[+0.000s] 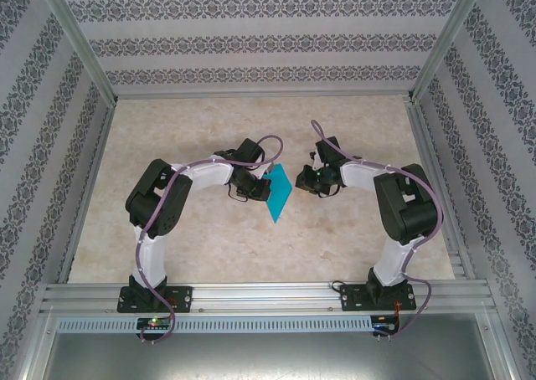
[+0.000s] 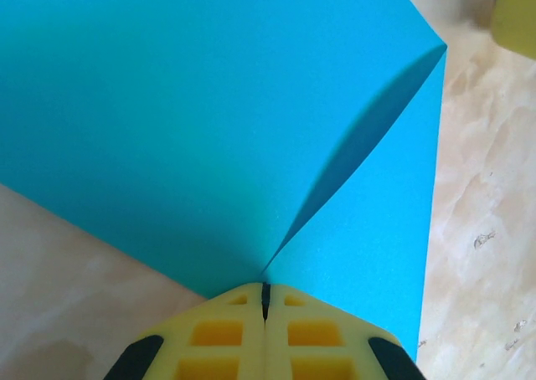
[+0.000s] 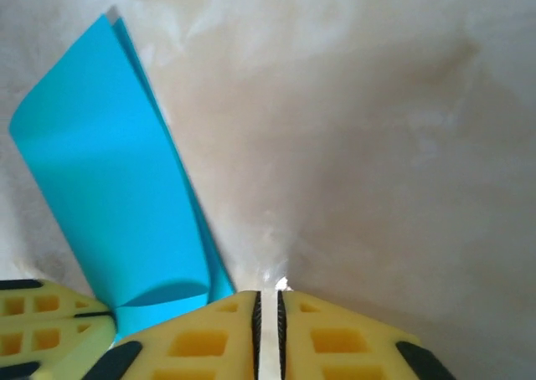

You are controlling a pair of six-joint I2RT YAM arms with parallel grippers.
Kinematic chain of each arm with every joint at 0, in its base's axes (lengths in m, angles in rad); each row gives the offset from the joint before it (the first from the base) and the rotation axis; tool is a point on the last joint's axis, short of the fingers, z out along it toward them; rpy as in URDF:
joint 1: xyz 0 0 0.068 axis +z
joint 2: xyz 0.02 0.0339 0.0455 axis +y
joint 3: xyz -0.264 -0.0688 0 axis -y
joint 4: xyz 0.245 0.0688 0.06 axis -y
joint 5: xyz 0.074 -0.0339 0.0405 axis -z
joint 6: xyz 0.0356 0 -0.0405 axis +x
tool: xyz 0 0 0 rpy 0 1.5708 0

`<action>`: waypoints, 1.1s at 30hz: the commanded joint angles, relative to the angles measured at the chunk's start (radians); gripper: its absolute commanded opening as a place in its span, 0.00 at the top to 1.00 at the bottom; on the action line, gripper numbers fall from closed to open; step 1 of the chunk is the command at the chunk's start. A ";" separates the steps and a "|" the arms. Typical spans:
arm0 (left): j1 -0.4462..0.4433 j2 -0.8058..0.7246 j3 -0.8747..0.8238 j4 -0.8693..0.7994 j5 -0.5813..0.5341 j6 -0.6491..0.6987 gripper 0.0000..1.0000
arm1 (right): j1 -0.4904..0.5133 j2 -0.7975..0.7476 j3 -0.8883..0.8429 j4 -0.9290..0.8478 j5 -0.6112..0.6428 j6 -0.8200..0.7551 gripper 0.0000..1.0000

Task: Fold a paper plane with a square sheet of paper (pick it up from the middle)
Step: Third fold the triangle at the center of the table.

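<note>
The teal-blue square sheet of paper point(image 1: 278, 192) lies on the table's middle, bent over on itself into two layers. My left gripper point(image 1: 265, 184) is shut on it. In the left wrist view the yellow jaws of the left gripper point(image 2: 266, 292) pinch the sheet point(image 2: 209, 120) where the two layers meet. My right gripper point(image 1: 303, 179) sits just right of the paper. In the right wrist view the right gripper point(image 3: 268, 300) stands open by a narrow gap with nothing in it. There the sheet point(image 3: 109, 187) curls to its left, apart from it.
The beige marble-patterned table top point(image 1: 209, 246) is ringed by patterned walls with metal frame posts. A metal rail point(image 1: 268, 296) runs along the near edge, where both arm bases are bolted. The left gripper's yellow fingers point(image 3: 50, 321) show at the right wrist view's lower left.
</note>
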 commanded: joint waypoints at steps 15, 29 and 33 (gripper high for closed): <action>0.005 0.061 -0.065 -0.095 -0.106 0.031 1.00 | 0.040 0.035 0.002 0.059 -0.132 0.028 0.74; 0.004 0.038 -0.075 -0.081 -0.099 0.020 1.00 | 0.046 0.044 -0.020 0.114 -0.220 0.064 0.73; 0.005 0.034 -0.077 -0.080 -0.096 0.014 1.00 | 0.044 0.014 -0.041 0.075 -0.153 0.047 0.73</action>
